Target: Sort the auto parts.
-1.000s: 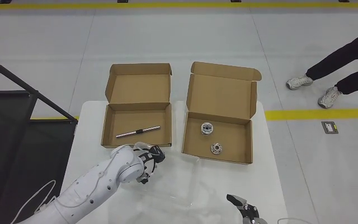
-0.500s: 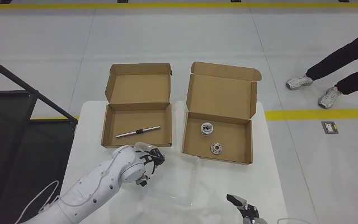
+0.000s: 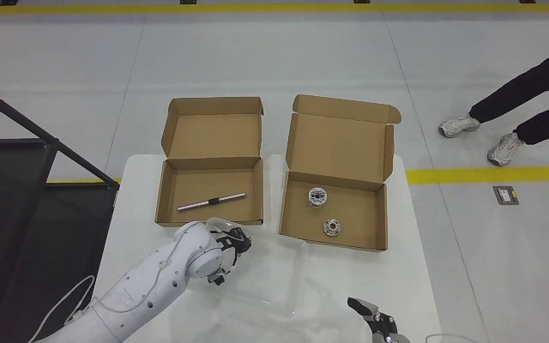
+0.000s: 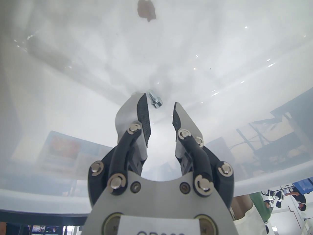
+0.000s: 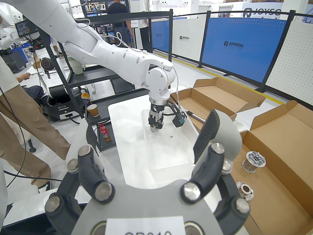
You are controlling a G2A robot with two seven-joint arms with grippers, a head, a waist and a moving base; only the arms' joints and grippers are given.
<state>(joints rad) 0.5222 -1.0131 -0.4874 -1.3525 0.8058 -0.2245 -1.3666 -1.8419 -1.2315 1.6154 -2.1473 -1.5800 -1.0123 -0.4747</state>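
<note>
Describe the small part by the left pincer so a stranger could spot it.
On the white table, a clear tray sits before two cardboard boxes. Inside it, at the left pincer's tips, lies a silver bolt: short and threaded, unlike the boxed rod and round hubs.

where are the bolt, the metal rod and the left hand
bolt (image 4: 154, 99), left wrist view, where shank meets head
metal rod (image 3: 212, 201), top view, middle of the shaft
left hand (image 4: 160, 100), left wrist view, midway between fingertips

Far on white table (image 3: 137, 193): left brown cardboard box (image 3: 197, 182) holding thin metal rod (image 3: 212, 201), right brown cardboard box (image 3: 362, 214) holding two round metal hubs (image 3: 318, 195); nearer, clear plastic tray (image 3: 283, 287) containing small silver bolt (image 4: 154, 99).
</note>
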